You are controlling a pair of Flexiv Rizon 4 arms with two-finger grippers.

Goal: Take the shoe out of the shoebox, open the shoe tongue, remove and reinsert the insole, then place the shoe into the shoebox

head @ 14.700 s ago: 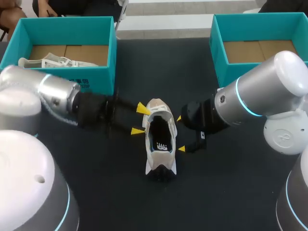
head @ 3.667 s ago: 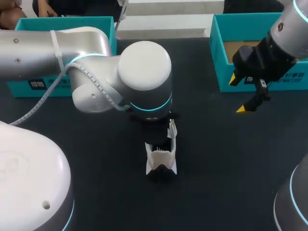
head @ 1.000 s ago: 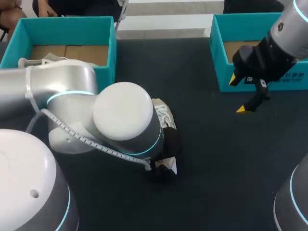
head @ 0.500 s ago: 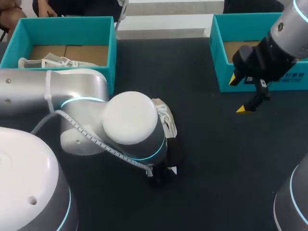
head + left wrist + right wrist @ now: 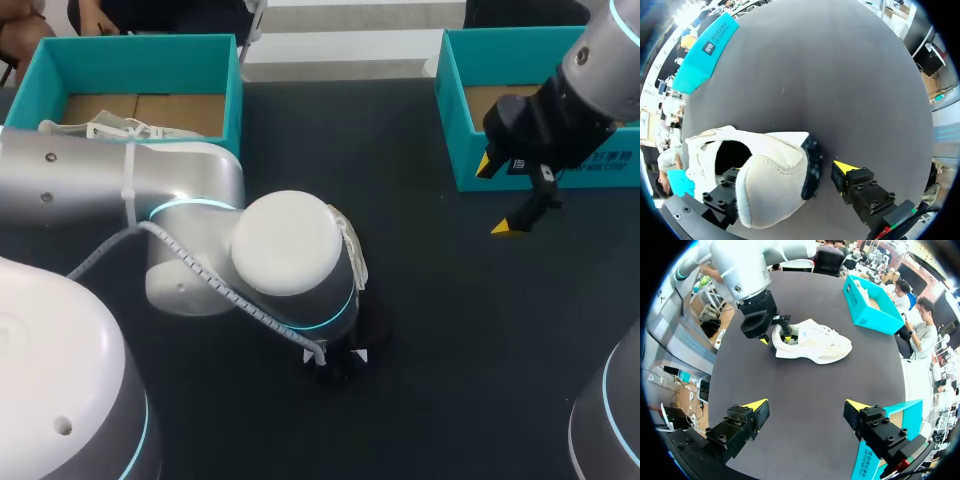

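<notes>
On the table (image 5: 450,330), the left gripper (image 5: 776,338) loosely straddles the shoe (image 5: 816,343) heel; the right gripper (image 5: 806,406) hangs wide open.

Shoe (image 5: 353,252) mostly hidden beneath left arm (image 5: 180,200) overhead

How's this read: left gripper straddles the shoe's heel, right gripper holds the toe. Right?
Not quite. The left gripper does straddle the heel of the shoe, but the right gripper is open, empty and clear of it; the right wrist view shows it.
</notes>
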